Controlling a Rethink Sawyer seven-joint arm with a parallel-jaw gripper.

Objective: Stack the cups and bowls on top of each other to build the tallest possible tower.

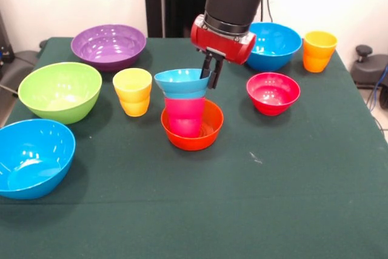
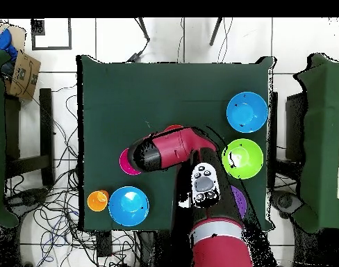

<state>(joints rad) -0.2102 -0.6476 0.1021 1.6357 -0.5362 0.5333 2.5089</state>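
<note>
Gripper (image 1: 212,72) fingers pinched the right rim of the light blue bowl (image 1: 180,82), seated directly on the red-pink cup (image 1: 183,116) tilted, its top leaning away from the front camera, in the orange bowl (image 1: 193,136) at table centre.

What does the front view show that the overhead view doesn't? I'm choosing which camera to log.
Front only: the gripper at the light blue bowl on the red-pink cup in the orange bowl; also the yellow cup. Both: floor cables, lime green bowl, orange cup.
</note>
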